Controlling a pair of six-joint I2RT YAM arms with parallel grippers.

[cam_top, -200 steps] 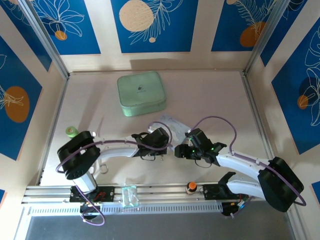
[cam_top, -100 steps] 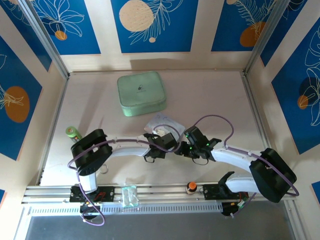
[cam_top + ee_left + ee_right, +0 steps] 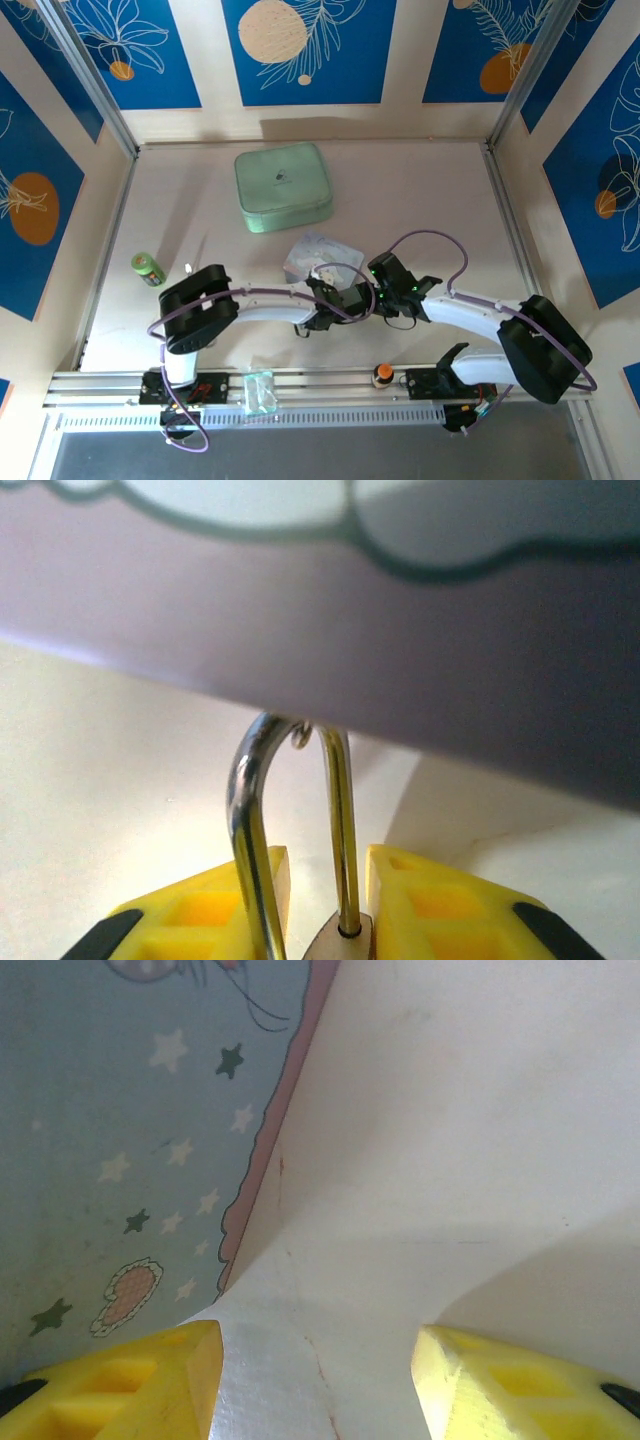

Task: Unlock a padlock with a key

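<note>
Blue walls with leaf drawings stand around your pale surface (image 3: 430, 200). A flat green box (image 3: 283, 187) lies toward the back of it. A small green cylinder (image 3: 148, 268) sits off on the left side, well apart from the arms. A pale printed thing (image 3: 318, 255) lies near the middle, just behind the spot where your two arms meet. A round orange-topped knob (image 3: 382, 373) sits on the rail at the near edge.

Your left pincer (image 3: 328, 890) is pinching the padlock (image 3: 340, 942). In the left wrist view its yellow fingers (image 3: 210, 910) press on the little brass body from both sides. The thin silver shackle (image 3: 241, 820) sticks up between them. The top of the shackle reaches a blurry purple thing (image 3: 400, 650) with a dark wavy edge. You cannot tell from here if they touch.

Your right pincer (image 3: 315, 1370) is spread wide. Its yellow fingers (image 3: 130, 1380) have nothing between them, just the pale surface below. A pale blue sheet with little stars and a pink edge (image 3: 110, 1140) lies just beside its left finger.

From above, the two pincers are very close, tip to tip, near the middle of the surface.
</note>
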